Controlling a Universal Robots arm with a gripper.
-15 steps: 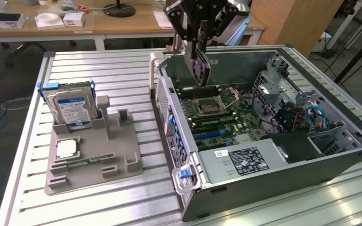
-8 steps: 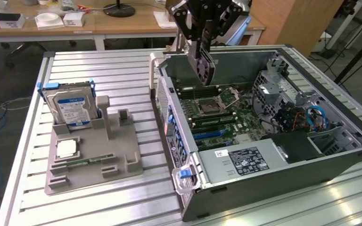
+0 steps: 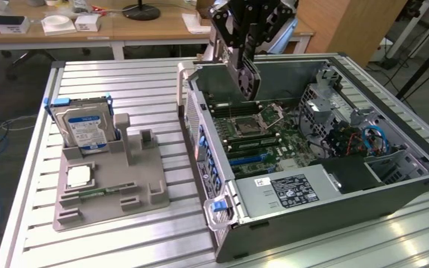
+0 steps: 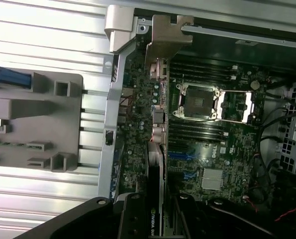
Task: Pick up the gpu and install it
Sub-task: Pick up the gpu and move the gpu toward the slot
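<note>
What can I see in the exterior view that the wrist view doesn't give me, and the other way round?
Exterior view: the whole open computer case on the slatted table, its labelled power supply, and desks behind. Wrist view: the gpu edge-on, with its silver end bracket. Both: the gpu held in the jaws above the motherboard, the CPU socket and the grey parts holder.

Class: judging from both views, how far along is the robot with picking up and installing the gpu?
Done: the gpu is picked up, clamped in the gripper. In hand: it hangs edge-down over the open computer case, above the motherboard. Left: it is not yet seated in a slot.
</note>
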